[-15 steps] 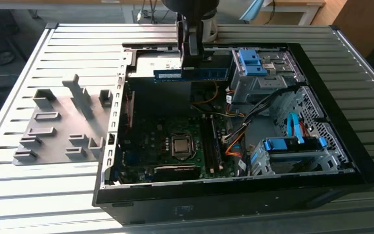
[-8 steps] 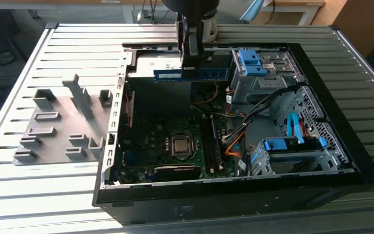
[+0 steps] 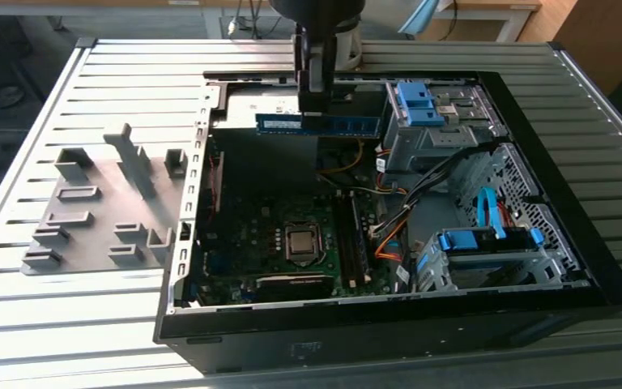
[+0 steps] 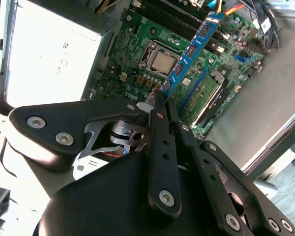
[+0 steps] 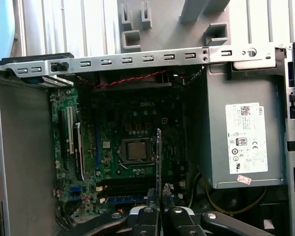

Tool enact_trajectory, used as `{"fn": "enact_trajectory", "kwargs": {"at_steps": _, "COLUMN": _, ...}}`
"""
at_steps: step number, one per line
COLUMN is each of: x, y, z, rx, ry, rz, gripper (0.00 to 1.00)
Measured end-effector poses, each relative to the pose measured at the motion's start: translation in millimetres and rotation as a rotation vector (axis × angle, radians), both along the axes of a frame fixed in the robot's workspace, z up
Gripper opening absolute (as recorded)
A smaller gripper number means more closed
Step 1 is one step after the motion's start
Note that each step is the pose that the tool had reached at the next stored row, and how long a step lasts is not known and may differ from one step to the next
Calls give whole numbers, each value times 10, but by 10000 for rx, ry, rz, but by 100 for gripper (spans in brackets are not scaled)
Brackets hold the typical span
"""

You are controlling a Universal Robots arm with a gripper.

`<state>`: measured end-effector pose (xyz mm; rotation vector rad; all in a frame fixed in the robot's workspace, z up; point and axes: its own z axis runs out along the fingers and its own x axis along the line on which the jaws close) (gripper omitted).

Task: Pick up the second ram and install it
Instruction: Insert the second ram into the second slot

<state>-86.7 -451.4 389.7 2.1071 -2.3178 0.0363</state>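
Right now the pincer (image 4: pixel 160 101) is pinching the ram stick (image 4: pixel 191 49), its fingers pressing together on one long edge near the middle. The stick is jutting straight out past the fingertips and hanging in the air over the open case, apparently touching nothing else. It is probably featherlight and stiff, but thin and brittle, so a hard squeeze or a twist is likely risking a crack. The bare board edge between the black chips is looking like the safe place to hold, central so it is not tipping, and away from the contact edge facing outward.

Beyond the stick's far edge the green circuit board (image 5: pixel 113 147) is lying flat, with the square processor socket (image 5: pixel 136 151) and the long dark slots (image 5: pixel 132 186) beside it. Off to one side of the pincer the grey power box (image 5: pixel 241 142) is sitting against the case wall (image 3: pixel 570 267). Farthest out, past the case, the grey holder (image 3: pixel 95 219) is resting on the slatted table (image 3: pixel 30 324).
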Motion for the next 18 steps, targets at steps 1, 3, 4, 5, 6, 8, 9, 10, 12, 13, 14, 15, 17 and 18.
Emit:
{"fn": "enact_trajectory", "kwargs": {"at_steps": 1, "x": 1, "y": 0, "z": 0, "rx": 0, "ry": 0, "rz": -106, "gripper": 14}}
{"fn": "enact_trajectory", "kwargs": {"at_steps": 3, "x": 2, "y": 0, "z": 0, "rx": 0, "ry": 0, "rz": -296, "gripper": 14}}
{"fn": "enact_trajectory", "kwargs": {"at_steps": 4, "x": 3, "y": 0, "z": -1, "rx": 0, "ry": 0, "rz": -390, "gripper": 14}}
{"fn": "enact_trajectory", "kwargs": {"at_steps": 5, "x": 3, "y": 0, "z": -1, "rx": 0, "ry": 0, "rz": -487, "gripper": 14}}
{"fn": "enact_trajectory", "kwargs": {"at_steps": 6, "x": 3, "y": 0, "z": -1, "rx": 0, "ry": 0, "rz": -584, "gripper": 14}}
{"fn": "enact_trajectory", "kwargs": {"at_steps": 8, "x": 3, "y": 0, "z": -1, "rx": 0, "ry": 0, "rz": -769, "gripper": 14}}
{"fn": "enact_trajectory", "kwargs": {"at_steps": 9, "x": 3, "y": 0, "z": -1, "rx": 0, "ry": 0, "rz": -851, "gripper": 14}}
{"fn": "enact_trajectory", "kwargs": {"at_steps": 10, "x": 3, "y": 0, "z": -1, "rx": 0, "ry": 0, "rz": -919, "gripper": 14}}
{"fn": "enact_trajectory", "kwargs": {"at_steps": 12, "x": 3, "y": 0, "z": -1, "rx": 0, "ry": 0, "rz": -1054, "gripper": 14}}
{"fn": "enact_trajectory", "kwargs": {"at_steps": 13, "x": 3, "y": 0, "z": -1, "rx": 0, "ry": 0, "rz": -1119, "gripper": 14}}
{"fn": "enact_trajectory", "kwargs": {"at_steps": 14, "x": 3, "y": 0, "z": -1, "rx": 0, "ry": 0, "rz": -1178, "gripper": 14}}
{"fn": "enact_trajectory", "kwargs": {"at_steps": 15, "x": 3, "y": 0, "z": -1, "rx": 0, "ry": 0, "rz": -1233, "gripper": 14}}
{"fn": "enact_trajectory", "kwargs": {"at_steps": 17, "x": 3, "y": 0, "z": -1, "rx": 0, "ry": 0, "rz": -1344, "gripper": 14}}
{"fn": "enact_trajectory", "kwargs": {"at_steps": 18, "x": 3, "y": 0, "z": -2, "rx": 0, "ry": 0, "rz": -1398, "gripper": 14}}
